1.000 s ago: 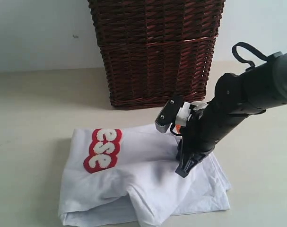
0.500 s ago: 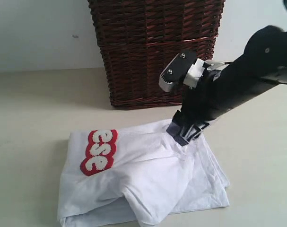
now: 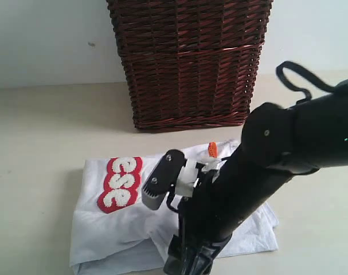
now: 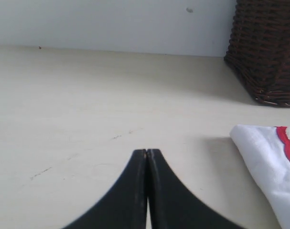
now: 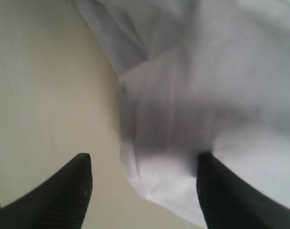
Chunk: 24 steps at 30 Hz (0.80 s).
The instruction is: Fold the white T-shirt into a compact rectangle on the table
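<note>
Over table (image 4: 63,105), closed left jaws appear only wrist-side.

**Matte black arm, grey bracket**

We saw the right arm (image 3: 288,143) as a thick matte-black tube with a black cable loop (image 3: 294,77). Its grey bracket (image 3: 160,184) bore two small screws beside a white part (image 3: 191,172). The right gripper (image 5: 144,191) had ribbed black fingers (image 5: 73,191); the left gripper (image 4: 147,153) had smooth, tapering black ones.

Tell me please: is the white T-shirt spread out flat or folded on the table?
Folded, but untidy. The white T-shirt lies in stacked layers on the table, with a loose flap bulging at its near edge.
</note>
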### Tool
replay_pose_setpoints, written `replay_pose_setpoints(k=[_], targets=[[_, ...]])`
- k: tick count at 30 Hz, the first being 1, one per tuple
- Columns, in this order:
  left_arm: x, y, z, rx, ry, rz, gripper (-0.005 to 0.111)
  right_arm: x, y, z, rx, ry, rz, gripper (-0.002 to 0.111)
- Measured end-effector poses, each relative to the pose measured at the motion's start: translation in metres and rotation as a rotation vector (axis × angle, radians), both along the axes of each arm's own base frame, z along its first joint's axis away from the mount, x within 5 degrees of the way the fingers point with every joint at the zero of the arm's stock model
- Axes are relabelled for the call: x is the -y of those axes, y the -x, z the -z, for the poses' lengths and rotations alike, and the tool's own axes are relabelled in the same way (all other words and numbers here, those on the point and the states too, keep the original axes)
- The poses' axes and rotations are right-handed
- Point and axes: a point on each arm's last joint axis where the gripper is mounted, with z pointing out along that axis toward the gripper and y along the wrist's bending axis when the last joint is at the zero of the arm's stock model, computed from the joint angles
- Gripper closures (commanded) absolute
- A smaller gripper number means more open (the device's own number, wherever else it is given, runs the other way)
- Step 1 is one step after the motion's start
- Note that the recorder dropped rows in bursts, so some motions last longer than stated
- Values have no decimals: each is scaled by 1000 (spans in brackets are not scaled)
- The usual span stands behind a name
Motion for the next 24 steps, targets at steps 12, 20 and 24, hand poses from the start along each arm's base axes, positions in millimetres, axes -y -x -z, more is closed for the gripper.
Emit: replay_pose_setpoints(k=[12, 20, 24], targets=[[0, 0, 0, 0, 0, 0, 107, -1, -5, 23, 97, 134, -6, 108], [0, 0, 0, 0, 0, 0, 107, 2, -7, 16, 147, 153, -26, 108], [0, 0, 0, 0, 0, 0, 107, 3, -5, 4, 161, 137, -30, 92]])
